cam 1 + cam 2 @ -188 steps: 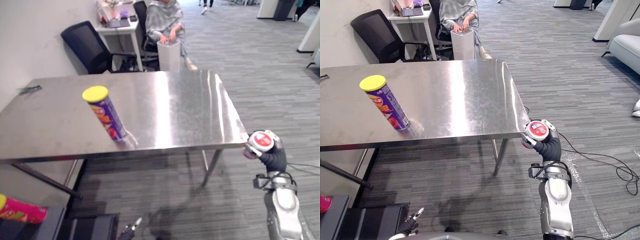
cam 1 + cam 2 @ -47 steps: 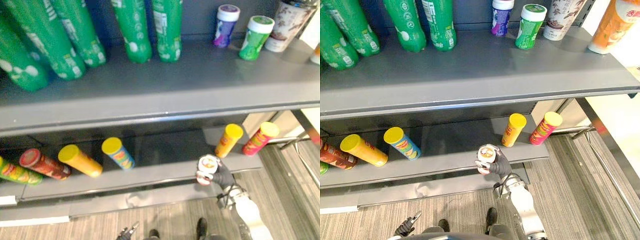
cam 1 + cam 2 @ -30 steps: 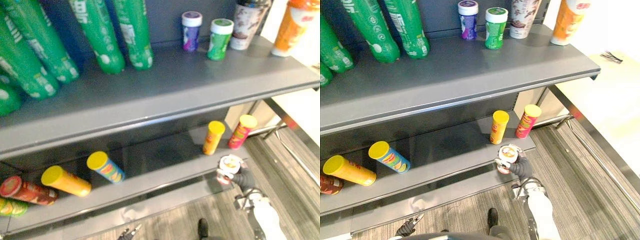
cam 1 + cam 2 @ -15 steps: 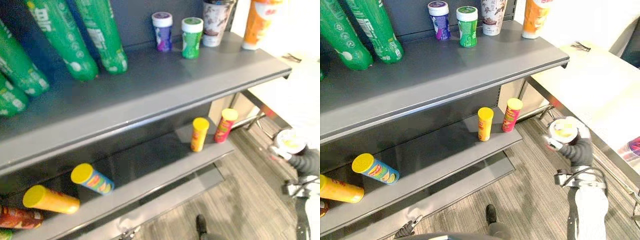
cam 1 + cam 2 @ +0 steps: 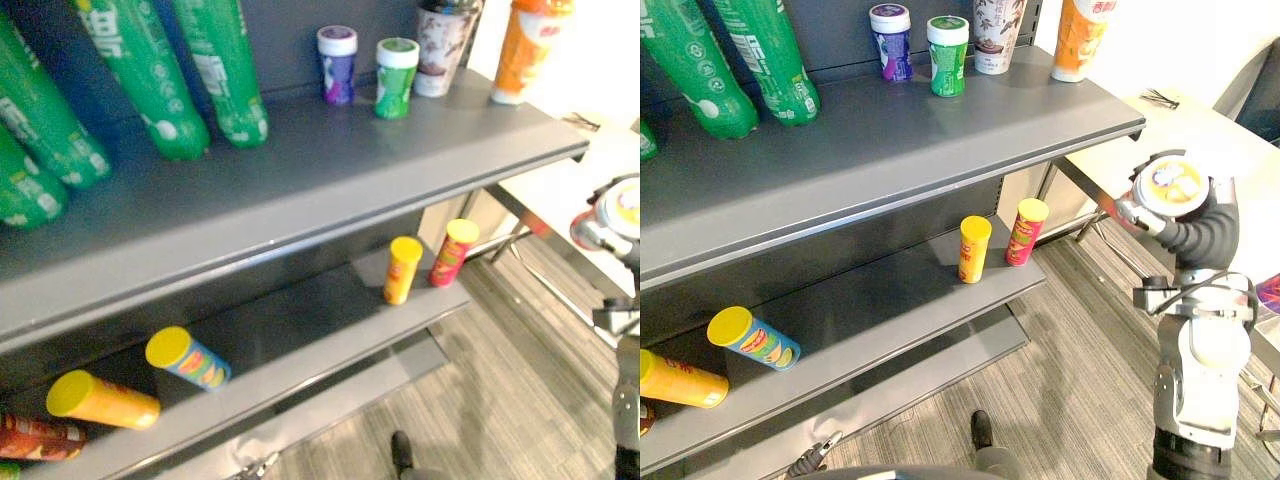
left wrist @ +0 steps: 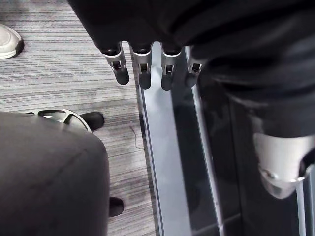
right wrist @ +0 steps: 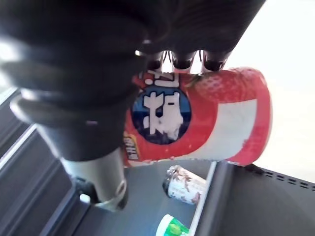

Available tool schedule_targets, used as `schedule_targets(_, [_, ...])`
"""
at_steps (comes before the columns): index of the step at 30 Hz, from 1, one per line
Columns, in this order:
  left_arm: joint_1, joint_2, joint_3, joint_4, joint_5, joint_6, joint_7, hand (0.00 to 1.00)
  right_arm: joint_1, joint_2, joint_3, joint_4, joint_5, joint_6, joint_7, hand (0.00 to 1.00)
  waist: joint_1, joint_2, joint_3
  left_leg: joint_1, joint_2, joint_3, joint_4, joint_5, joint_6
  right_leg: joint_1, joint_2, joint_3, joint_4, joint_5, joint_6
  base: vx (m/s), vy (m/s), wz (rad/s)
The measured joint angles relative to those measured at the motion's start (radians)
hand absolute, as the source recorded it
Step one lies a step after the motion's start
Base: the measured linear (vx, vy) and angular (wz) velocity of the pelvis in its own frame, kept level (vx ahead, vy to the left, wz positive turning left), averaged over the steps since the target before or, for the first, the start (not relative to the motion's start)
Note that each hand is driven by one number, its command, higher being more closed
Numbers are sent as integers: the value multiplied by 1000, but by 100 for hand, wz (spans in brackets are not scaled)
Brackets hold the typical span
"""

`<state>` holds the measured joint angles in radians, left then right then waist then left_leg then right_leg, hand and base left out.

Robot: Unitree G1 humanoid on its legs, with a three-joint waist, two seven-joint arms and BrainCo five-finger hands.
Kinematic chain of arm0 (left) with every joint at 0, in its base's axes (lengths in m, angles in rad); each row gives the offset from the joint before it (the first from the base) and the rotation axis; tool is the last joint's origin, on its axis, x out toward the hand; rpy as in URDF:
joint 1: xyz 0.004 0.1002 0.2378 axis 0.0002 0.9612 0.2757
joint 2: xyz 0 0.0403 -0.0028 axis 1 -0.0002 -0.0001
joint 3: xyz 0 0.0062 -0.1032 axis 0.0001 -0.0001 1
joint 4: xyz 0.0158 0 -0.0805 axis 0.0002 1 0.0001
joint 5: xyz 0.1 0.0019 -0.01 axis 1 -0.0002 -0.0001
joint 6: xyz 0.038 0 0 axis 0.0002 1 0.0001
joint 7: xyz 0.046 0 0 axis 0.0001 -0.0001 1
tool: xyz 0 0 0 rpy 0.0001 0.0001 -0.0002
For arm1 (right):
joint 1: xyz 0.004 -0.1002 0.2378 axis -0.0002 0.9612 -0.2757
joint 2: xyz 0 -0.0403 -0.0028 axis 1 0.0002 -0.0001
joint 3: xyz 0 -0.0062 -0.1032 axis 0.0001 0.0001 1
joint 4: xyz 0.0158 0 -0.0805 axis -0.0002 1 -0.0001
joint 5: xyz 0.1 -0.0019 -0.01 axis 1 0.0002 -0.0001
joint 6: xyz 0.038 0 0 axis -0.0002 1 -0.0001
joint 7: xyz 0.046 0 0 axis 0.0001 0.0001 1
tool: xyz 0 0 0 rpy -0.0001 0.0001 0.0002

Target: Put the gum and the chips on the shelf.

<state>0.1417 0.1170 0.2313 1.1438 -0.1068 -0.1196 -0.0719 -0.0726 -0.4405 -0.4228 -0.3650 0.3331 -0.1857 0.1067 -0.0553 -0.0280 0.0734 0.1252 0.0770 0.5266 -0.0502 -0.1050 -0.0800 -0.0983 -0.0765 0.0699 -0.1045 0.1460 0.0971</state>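
My right hand [image 5: 1202,235] is shut on a red gum tub with a white lid [image 5: 1170,186]. It holds the tub in the air just past the right end of the grey upper shelf [image 5: 940,140], about level with its edge. In the right wrist view my fingers [image 7: 183,60] curl over the red tub [image 7: 211,123], with the shelf end below it. A purple gum tub [image 5: 890,40] and a green one [image 5: 948,42] stand at the back of that shelf. My left hand [image 6: 142,73] hangs open, in front of the lower shelves.
Green bottles [image 5: 765,60], a patterned cup [image 5: 995,35] and an orange bottle [image 5: 1080,35] share the upper shelf. On the lower shelf [image 5: 890,310] two chip cans [image 5: 973,248] stand upright and others [image 5: 750,338] stand upright too. A pale table [image 5: 1180,120] is behind my right hand.
My right hand has risen with the gum tub from a little below to the level of the upper shelf's right end. The view has shifted slightly.
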Motion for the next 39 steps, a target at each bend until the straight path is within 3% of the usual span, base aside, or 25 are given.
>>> schedule_targets(4, [3, 3, -7, -2, 0, 2, -1, 0, -136, -79, 47, 89, 9, 0, -31, 100, 2, -8, -5, 1, -4, -12, -1, 1, 2, 6, -6, -9, 0, 0, 0, -37, -17, 8])
schedule_targets(14, [5, 8, -39, -10, -8, 15, 4, 0, -331, -134, 237, 211, 64, 5, -38, 100, 7, -6, -7, 5, -11, -27, -12, 13, 13, 14, -13, -21, 0, 1, 2, -54, -29, 5])
schedule_targets(20, [2, 10, -50, -11, -9, 21, 8, 0, -375, -131, 322, 253, 110, 17, -38, 100, 18, -5, -8, 8, -15, -31, -17, 17, 14, 15, -15, -24, 0, 2, 2, -39, -25, 2])
schedule_targets(23, [-1, 11, -65, -12, -9, 22, 9, 0, -391, -131, 358, 278, 125, 44, -36, 100, 29, -4, -9, 9, -15, -31, -17, 17, 14, 16, -15, -24, 0, 2, 2, -34, -33, 0])
schedule_targets(32, [-1, 17, -78, -12, -9, 36, 9, 0, -462, -131, 448, 306, 224, 82, -29, 100, 31, -5, -10, 10, -14, -33, -16, 17, 14, 18, -15, -27, 0, 2, 2, -32, -28, 1])
schedule_targets(39, [-2, 18, -79, -11, -9, 43, 9, 0, -555, -135, 535, 373, 237, 95, -23, 100, 33, -6, -10, 13, -15, -37, -16, 18, 15, 23, -17, -31, 0, 2, 2, -5, -5, 0])
